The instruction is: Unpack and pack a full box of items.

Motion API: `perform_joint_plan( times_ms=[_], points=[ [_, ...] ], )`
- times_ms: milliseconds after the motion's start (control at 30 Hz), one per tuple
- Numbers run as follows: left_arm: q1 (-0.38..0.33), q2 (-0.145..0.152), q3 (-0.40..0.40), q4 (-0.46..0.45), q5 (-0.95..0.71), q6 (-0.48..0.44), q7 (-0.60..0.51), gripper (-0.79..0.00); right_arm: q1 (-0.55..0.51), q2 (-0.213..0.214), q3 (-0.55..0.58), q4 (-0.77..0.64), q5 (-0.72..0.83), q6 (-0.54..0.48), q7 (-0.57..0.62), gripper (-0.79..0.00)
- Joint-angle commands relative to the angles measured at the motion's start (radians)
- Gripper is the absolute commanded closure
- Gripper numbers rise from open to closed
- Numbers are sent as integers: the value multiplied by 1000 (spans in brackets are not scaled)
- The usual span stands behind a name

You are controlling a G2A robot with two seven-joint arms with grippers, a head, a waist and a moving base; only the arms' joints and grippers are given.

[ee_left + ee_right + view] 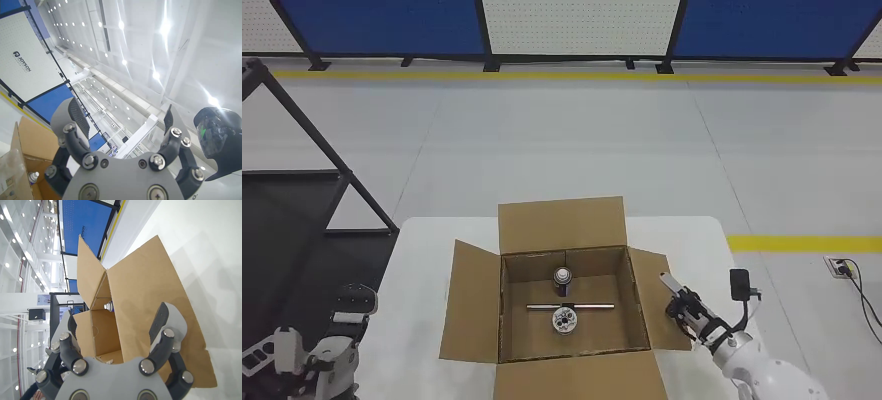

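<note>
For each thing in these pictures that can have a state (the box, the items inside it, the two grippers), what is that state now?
cardboard box: open, all four flaps folded outward.
spray can: standing upright inside the box.
thin rod: lying flat on the box floor.
round white item: inside the box next to the rod; posture unclear.
left gripper: open, empty.
right gripper: open, empty.

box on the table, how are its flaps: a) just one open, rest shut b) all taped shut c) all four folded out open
c, all four flaps of the box lie spread outward in the top view, so the spray can standing inside is in plain sight.
</note>
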Motion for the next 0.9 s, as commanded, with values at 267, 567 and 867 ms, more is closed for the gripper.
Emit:
perform_joint_plan(
  times_ms=[267, 567, 867],
  points=[
    [0, 0, 0, 0, 0, 0, 0, -785, -74, 8, -18, -203, -83, -132, 1, -785],
    [14, -6, -78, 30, -34, 59, 43, -785, 45, 10, -209, -288, -312, -79, 115, -785],
    [64, -11, -148, 57, -90, 124, 23, -785, 320, -18, -490, -112, -567, 95, 248, -785]
  ],
)
